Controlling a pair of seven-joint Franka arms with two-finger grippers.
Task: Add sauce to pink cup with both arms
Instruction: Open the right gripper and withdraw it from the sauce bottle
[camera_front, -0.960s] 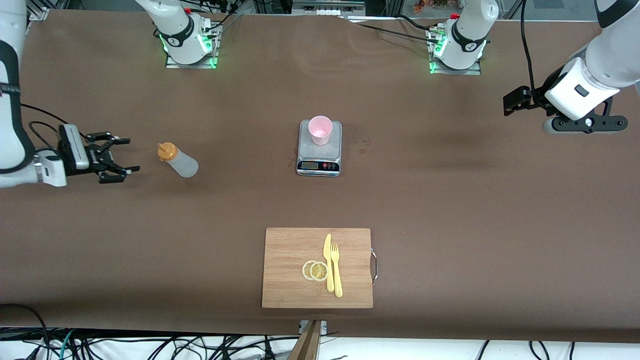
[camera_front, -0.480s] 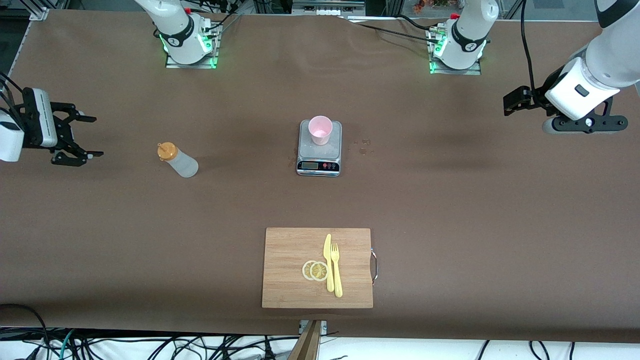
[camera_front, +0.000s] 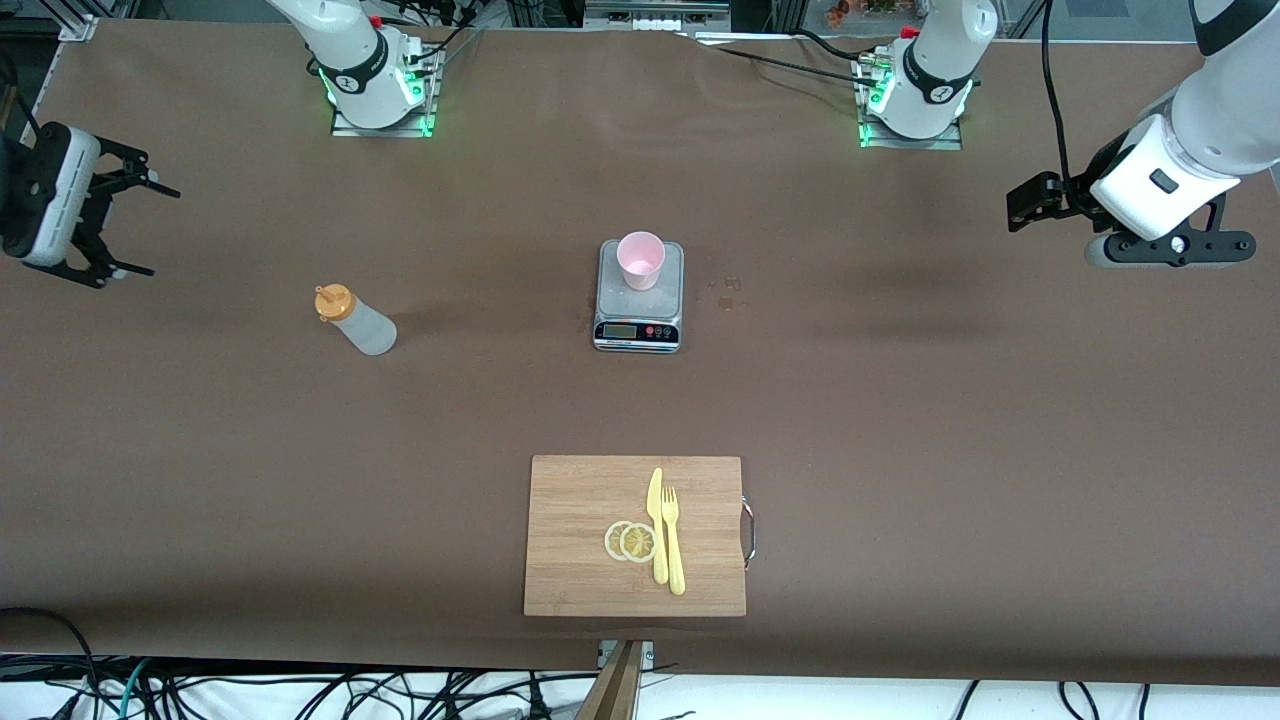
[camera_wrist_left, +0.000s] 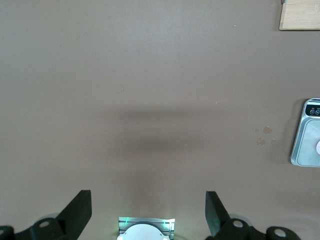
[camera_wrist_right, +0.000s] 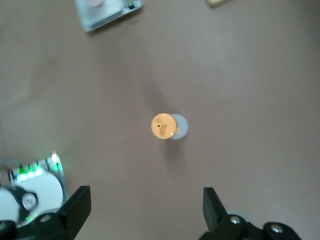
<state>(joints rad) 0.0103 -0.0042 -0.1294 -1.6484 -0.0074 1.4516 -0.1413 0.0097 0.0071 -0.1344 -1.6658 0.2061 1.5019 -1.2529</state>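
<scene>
The sauce bottle (camera_front: 358, 323), translucent with an orange cap, stands upright on the table toward the right arm's end. It is free of both grippers. In the right wrist view it shows from above (camera_wrist_right: 168, 126). The pink cup (camera_front: 640, 259) stands upright on the scale (camera_front: 638, 310) at mid table. My right gripper (camera_front: 148, 230) is open and empty over the table's edge at the right arm's end, well apart from the bottle; its fingers (camera_wrist_right: 75, 207) are wide apart. My left gripper (camera_front: 1022, 203) is open and empty over the left arm's end and waits; it also shows in the left wrist view (camera_wrist_left: 148, 205).
A wooden cutting board (camera_front: 570, 535) lies nearer to the front camera than the scale, with a yellow knife (camera_front: 655, 510), a yellow fork (camera_front: 673, 545) and two lemon slices (camera_front: 630, 541) on it. Small stains (camera_front: 726, 293) mark the table beside the scale. The scale's edge shows in the left wrist view (camera_wrist_left: 306, 135).
My right gripper has drawn away from the sauce bottle, toward the right arm's end of the table and the robots' bases. The bottle, the cup and the left arm have not moved.
</scene>
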